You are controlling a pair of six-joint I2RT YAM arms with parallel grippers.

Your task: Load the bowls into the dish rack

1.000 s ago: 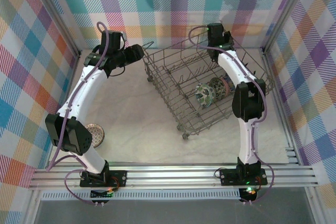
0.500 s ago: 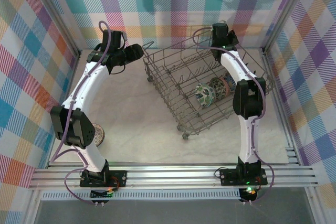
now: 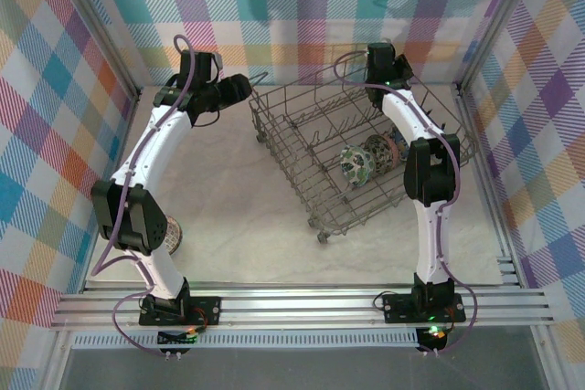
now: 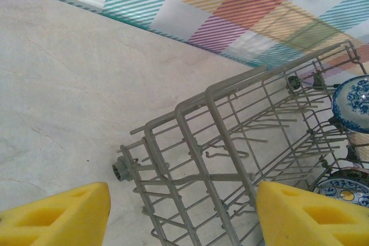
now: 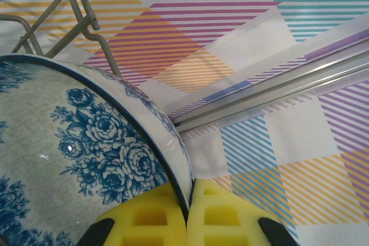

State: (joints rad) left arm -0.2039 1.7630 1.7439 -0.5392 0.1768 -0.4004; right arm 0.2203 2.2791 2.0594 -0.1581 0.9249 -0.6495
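Right gripper (image 5: 187,211) clamped on the rim of a blue-white bowl (image 5: 75,159).
It hung at the upper right of the top view, over the dish rack's (image 3: 302,102) far edge; other bowls (image 3: 355,166) stood inside the rack. The left gripper (image 4: 184,211), upper left, was spread wide, grasping nothing.

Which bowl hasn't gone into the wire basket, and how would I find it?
Start at the large square grey wire dish rack on the pale table's right half. Cross to the near left, beside the left arm's black elbow: a small round greyish-tan patterned bowl lies there, partly hidden. Unlike the bowls standing on edge in the rack, it sits alone on the tabletop.
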